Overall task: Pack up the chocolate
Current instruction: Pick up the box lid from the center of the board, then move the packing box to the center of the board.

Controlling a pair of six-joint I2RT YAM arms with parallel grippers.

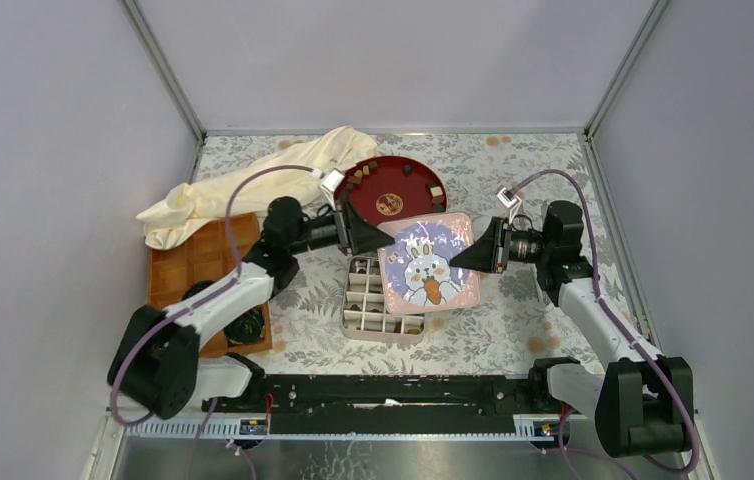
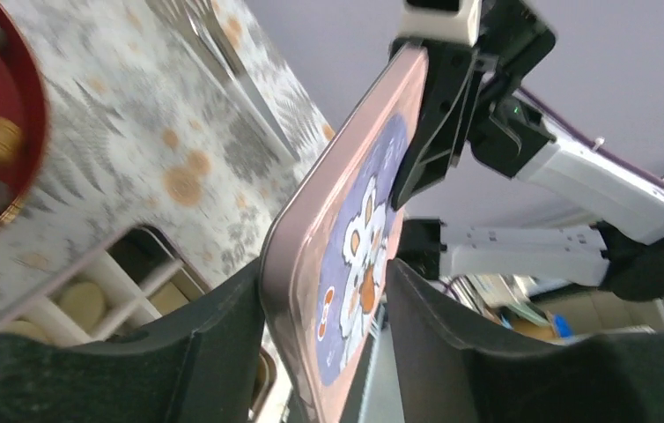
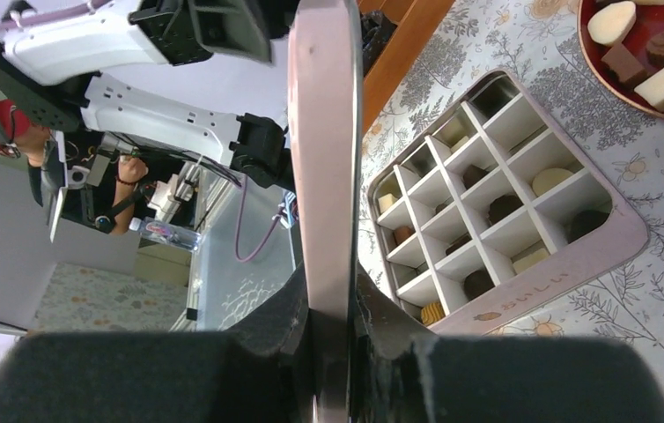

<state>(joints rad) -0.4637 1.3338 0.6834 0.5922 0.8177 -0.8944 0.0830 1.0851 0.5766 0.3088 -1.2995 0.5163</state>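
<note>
On my top view the lid (image 1: 428,265) hangs rabbit-face up between both arms, at centre frame. It covers the upper-right part of the box (image 1: 383,335). The box's left column and its lower row of cells are uncovered.

The right gripper (image 1: 456,262) has the lid's right edge. In its wrist view the two fingers press on either side of the thin rim, a firm pinch with no gap. The left gripper (image 1: 378,240) sits at the lid's upper-left edge and is not clamped. In its own view the lid's back lies against one finger (image 2: 223,335), and there is clear space between the printed face and the other finger, so those jaws stand partly apart. The lid's lower edge does not touch the box.

The chocolate (image 3: 505,207) is in two places. Dark, tan and cream pieces lie singly in the white-walled cells, and more lie loose on the red tray (image 1: 408,185) just above the box in the frame.

Open room lies right of the box, on the bare patterned table (image 1: 513,320) between the box and the right arm's base, and along the strip at the top. The left is crowded: a wooden tray (image 1: 188,265) lies under the left arm, with a cream cloth (image 1: 243,190) bunched above it.
</note>
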